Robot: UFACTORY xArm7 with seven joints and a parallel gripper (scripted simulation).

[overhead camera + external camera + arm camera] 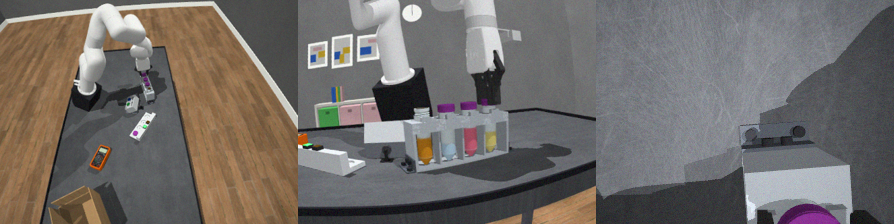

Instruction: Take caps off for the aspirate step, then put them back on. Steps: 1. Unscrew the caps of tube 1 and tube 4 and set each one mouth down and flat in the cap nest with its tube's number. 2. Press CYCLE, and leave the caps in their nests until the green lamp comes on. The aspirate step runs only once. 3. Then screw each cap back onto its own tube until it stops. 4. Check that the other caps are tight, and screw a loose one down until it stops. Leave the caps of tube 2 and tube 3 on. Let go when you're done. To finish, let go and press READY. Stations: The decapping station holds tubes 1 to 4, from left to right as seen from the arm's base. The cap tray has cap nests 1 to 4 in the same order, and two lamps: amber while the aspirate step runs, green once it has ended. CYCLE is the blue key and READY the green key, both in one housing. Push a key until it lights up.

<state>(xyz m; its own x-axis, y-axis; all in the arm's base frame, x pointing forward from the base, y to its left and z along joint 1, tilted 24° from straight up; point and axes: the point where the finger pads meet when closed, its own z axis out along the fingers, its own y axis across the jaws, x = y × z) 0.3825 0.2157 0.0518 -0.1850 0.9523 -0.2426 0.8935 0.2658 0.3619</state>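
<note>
The white tube rack (150,95) (410,135) (796,175) holds four tubes. My gripper (143,71) (489,98) stands straight down over the yellow end tube (490,136), and its fingers sit loosely open around that tube's purple cap (484,101) (808,215). The pink tube (470,138) and the pale blue tube (448,142) both wear purple caps. The orange tube (424,146) at the other end has a bare threaded mouth (421,113). One purple cap (135,133) lies in the end nest of the white cap tray (152,117) (328,160). The tray's green lamp (145,126) (307,146) is lit.
The key housing (134,107) with its blue key (129,100) and green key (128,104) sits between the arm's base and the rack. An orange multimeter (100,157) and an open cardboard box (79,206) lie farther down the grey mat.
</note>
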